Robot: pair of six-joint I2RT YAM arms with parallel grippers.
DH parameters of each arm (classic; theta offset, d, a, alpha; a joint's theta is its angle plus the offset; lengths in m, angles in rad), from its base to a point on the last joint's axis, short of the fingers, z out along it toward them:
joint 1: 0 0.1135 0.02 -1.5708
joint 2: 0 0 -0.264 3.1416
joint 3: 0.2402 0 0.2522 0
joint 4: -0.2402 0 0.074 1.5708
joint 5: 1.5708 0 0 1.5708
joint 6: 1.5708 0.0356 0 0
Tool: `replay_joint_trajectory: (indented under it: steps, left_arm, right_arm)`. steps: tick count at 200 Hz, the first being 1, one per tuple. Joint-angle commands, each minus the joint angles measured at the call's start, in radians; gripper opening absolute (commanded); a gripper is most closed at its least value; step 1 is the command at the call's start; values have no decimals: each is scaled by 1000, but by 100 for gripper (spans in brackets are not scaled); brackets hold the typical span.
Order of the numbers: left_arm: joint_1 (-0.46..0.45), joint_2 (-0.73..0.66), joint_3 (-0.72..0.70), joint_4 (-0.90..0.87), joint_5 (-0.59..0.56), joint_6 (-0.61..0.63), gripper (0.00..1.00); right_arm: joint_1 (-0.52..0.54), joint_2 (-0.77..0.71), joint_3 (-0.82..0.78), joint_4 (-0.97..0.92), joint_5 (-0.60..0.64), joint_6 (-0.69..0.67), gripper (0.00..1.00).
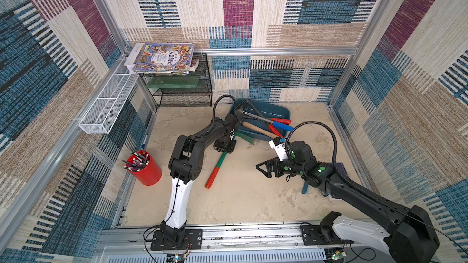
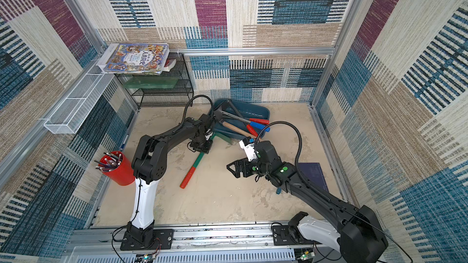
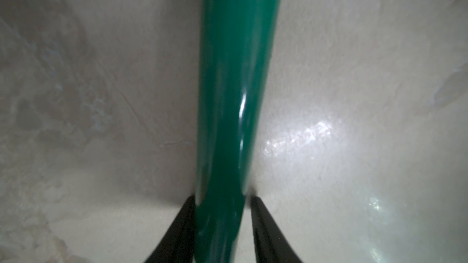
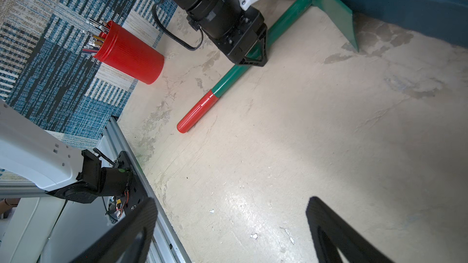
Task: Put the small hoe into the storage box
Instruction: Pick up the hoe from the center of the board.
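The small hoe (image 1: 218,167), green metal shaft with a red plastic grip, lies flat on the beige table (image 1: 240,198), its blade just beside the shallow teal plastic storage box (image 1: 276,110). The left fingers (image 3: 182,223) straddle the shaft for a lift, but I cannot tell whether they pinch it. The right fingers (image 4: 329,223) hang apart, empty.

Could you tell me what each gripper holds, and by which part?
The left gripper straddles the green shaft of the small hoe; firm grip cannot be told. The right gripper holds nothing.
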Motion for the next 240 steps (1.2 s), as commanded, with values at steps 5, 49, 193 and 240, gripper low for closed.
replay_joint_trajectory:
  steps: [5,49,193,240]
  left_arm:
    - [-1,15,7,-29,-21,-1,33]
    - [-1,26,20,-46,-19,-2,28]
    - [-7,-136,-87,-58,121,-58,0]
    - [-12,-211,-117,-30,176,-89,0]
  right_arm:
    - [1,1,4,16,8,2,96]
    - [1,-3,2,15,8,3,96]
    - [0,-15,-15,21,23,8,96]
    - [0,-25,-18,19,25,9,96]
